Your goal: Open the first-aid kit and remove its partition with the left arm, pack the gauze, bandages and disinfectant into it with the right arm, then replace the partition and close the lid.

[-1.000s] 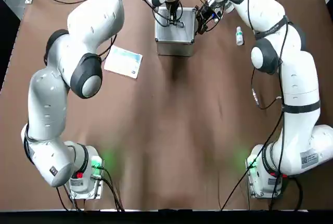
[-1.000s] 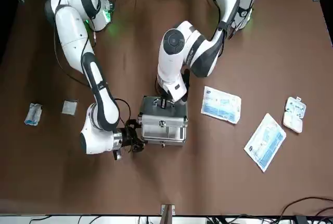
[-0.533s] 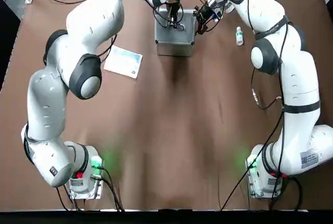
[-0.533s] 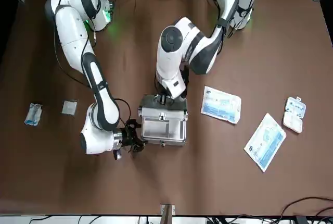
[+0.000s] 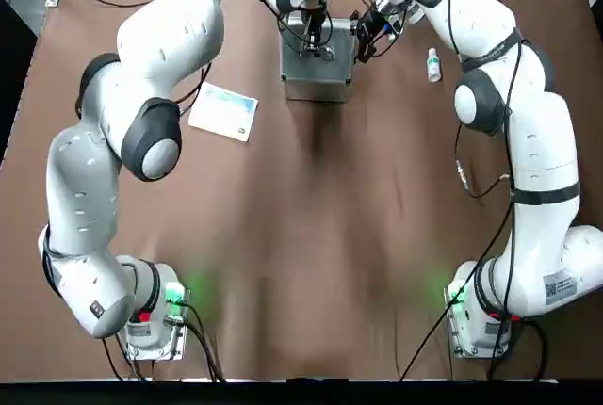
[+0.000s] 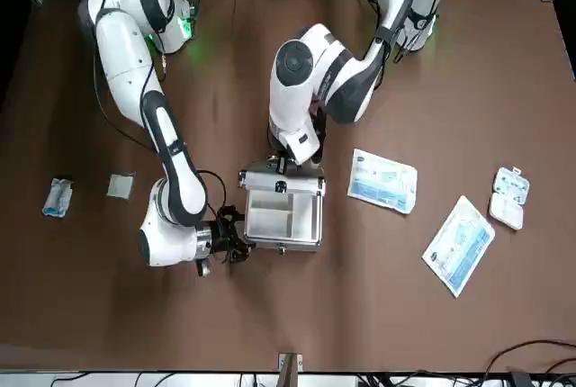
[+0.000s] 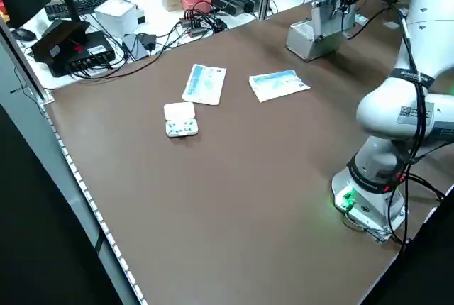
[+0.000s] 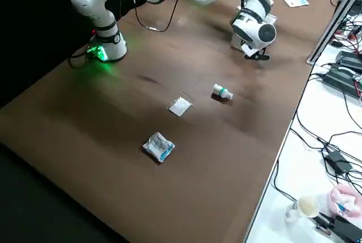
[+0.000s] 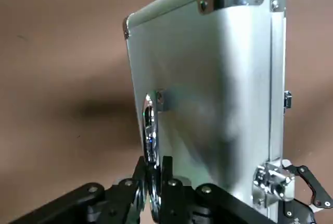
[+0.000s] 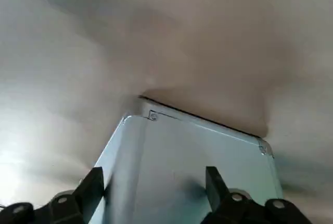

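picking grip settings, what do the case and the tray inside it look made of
Case: looks like brushed aluminium with shiny metal corner caps and rivets. Tray: matte cream-white, probably plastic, with moulded dividers. The left gripper is shut on the lid's handle.

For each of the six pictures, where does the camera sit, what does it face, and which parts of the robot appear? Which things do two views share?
Top: overhead; both arms and the case.
Front: across the table; open case, partition, left gripper on the lid.
Left side: raised; packets, pill box, the left arm's base.
Right side: raised; disinfectant, the right arm's base.
Left wrist: its gripper shut on the lid's handle.
Right wrist: open gripper at the case's wall.
Shared: the case in top and front views.
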Controlling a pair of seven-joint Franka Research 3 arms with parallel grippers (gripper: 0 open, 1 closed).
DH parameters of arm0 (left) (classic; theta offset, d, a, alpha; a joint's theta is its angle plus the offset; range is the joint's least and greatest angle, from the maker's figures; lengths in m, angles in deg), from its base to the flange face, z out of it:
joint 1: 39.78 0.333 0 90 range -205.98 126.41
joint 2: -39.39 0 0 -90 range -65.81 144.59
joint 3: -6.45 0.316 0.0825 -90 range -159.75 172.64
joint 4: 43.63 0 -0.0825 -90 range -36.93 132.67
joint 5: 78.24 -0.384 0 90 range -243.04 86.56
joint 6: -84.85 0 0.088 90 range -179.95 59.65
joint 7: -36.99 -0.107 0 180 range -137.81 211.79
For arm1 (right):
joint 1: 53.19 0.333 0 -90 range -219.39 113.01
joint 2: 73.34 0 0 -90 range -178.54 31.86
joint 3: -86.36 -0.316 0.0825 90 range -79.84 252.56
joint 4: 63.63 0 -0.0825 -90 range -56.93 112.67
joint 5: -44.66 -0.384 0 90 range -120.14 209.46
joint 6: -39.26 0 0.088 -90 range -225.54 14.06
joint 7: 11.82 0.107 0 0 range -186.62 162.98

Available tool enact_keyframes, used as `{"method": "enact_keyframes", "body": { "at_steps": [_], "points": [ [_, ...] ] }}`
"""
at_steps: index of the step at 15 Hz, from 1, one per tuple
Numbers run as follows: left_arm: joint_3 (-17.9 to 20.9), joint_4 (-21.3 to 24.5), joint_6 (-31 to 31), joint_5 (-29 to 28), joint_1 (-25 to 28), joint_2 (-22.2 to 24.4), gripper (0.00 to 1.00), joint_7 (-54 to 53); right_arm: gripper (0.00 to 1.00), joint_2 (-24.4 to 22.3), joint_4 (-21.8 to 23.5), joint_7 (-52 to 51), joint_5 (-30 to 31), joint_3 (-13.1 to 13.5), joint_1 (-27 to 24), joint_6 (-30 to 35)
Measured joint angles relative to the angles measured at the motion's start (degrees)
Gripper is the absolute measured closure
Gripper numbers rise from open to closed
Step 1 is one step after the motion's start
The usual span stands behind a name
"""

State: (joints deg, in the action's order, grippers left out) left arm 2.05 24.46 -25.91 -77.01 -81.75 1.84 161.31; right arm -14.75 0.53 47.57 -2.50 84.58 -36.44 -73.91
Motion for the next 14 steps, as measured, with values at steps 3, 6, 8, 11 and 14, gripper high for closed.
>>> {"method": "enact_keyframes", "body": {
  "at_steps": [3,6,8,11,14],
  "points": [
    [-0.44,0.47,0.7,0.0,0.01,0.31,0.86,0.1,0.15,0.01,0.0,0.0,0.0,0.0,0.0,0.02],
    [-0.58,0.78,0.8,-0.01,0.01,0.5,0.87,0.31,0.15,0.02,0.0,-0.01,0.0,0.0,0.0,0.05],
    [-0.69,1.05,0.8,-0.01,0.01,0.65,0.87,0.31,0.15,0.03,0.0,-0.05,0.0,0.0,0.0,0.07],
    [-1.35,2.2,2.8,-0.01,0.0,0.79,0.79,-0.94,0.15,0.1,-0.02,-0.18,0.0,0.0,0.0,-0.06],
    [-1.62,2.67,3.14,-0.01,0.0,0.79,0.67,-1.17,0.15,0.1,-0.02,-0.2,0.0,0.0,0.0,-0.07]
  ]
}}
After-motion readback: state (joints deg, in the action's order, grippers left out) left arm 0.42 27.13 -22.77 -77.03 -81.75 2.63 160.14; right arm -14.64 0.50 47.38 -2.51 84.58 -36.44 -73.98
